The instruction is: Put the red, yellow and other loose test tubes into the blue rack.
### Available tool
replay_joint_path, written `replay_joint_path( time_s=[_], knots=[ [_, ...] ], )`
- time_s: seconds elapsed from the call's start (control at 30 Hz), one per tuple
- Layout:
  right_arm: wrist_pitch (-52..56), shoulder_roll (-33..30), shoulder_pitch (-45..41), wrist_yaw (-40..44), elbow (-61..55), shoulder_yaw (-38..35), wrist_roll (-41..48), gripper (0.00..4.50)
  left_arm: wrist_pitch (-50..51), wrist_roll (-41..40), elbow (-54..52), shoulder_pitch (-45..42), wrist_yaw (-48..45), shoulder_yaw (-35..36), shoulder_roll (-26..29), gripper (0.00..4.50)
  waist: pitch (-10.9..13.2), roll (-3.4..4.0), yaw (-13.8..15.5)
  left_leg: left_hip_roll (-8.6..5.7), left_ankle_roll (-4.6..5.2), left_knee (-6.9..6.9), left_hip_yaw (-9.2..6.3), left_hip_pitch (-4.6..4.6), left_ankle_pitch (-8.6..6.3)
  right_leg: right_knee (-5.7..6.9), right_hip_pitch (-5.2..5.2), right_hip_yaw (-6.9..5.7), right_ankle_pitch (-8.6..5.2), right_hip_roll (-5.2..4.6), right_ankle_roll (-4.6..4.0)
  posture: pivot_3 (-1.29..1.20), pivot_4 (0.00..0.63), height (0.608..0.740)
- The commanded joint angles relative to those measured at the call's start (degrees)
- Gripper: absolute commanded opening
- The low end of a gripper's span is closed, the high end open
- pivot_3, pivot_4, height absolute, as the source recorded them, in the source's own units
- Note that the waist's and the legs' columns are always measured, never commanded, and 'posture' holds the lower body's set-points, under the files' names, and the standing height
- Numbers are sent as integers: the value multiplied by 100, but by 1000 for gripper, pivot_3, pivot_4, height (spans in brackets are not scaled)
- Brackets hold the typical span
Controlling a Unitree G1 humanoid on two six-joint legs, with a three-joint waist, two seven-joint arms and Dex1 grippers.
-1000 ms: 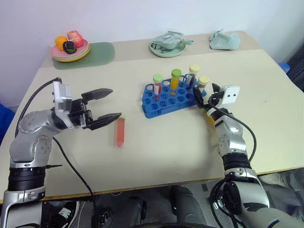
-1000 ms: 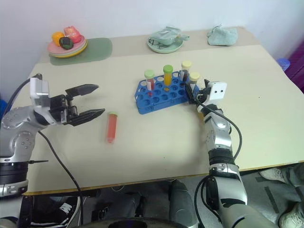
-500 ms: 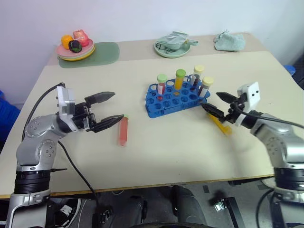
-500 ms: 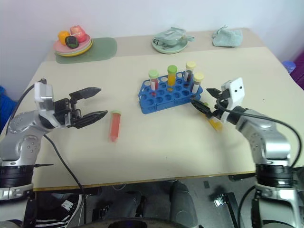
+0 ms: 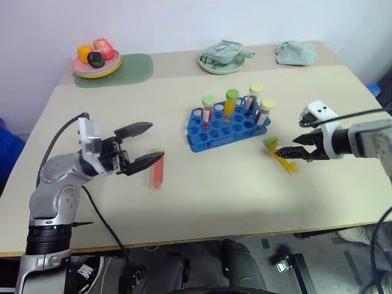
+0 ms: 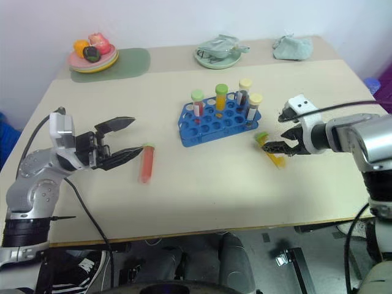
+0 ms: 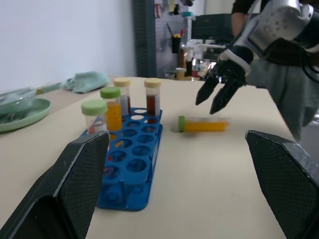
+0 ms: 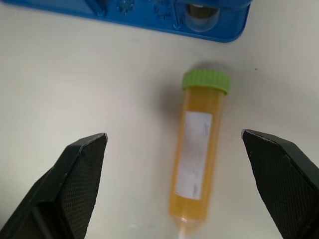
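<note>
The blue rack stands mid-table with several capped tubes upright in its back rows. A red-filled tube lies flat on the table to the rack's left. My left gripper is open just left of it, its lower fingertip close to the tube's cap end. Right of the rack lies a yellow-filled, green-capped tube. Open, my right gripper hovers over this tube, pointing down and to the left. In the right wrist view the yellow tube lies on the table between the spread fingers, untouched.
A plate of toy fruit on a green mat sits at the back left. A green dish and a crumpled cloth are at the back. The table's front edge runs below both arms.
My right arm swung out to the right, away from the rack's end, and its gripper turned down over the yellow tube. The left gripper has hardly moved. The camera shifted.
</note>
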Motion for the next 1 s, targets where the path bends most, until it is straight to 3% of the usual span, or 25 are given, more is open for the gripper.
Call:
replay_joint_path(
  time_s=[0.03,0.37,0.6,1.0],
  knots=[
    [471,58,-165,-138,156,228,-76,4421,21,-243,-354,131,174,217,-22,4500,0,0,76,0,2,0,3,0,-1,0,-1,0,0,1,0,0,150,740],
    [324,-466,-351,88,165,1137,-361,4421,-11,-320,-812,557,575,172,-213,4500,0,0,90,-5,4,3,15,-2,-3,0,-4,2,4,2,6,0,150,740],
    [1120,-89,-213,-368,-400,712,-165,4421,-88,-280,-889,614,710,131,-307,4500,0,0,86,-1,4,2,19,-2,-3,-1,-5,3,5,3,6,0,150,740],
    [1137,95,181,-1207,-535,373,370,4421,-93,-288,-881,537,743,65,-317,4500,0,0,85,-1,4,2,20,-1,-3,-1,-4,3,6,4,6,0,150,740]
  ],
)
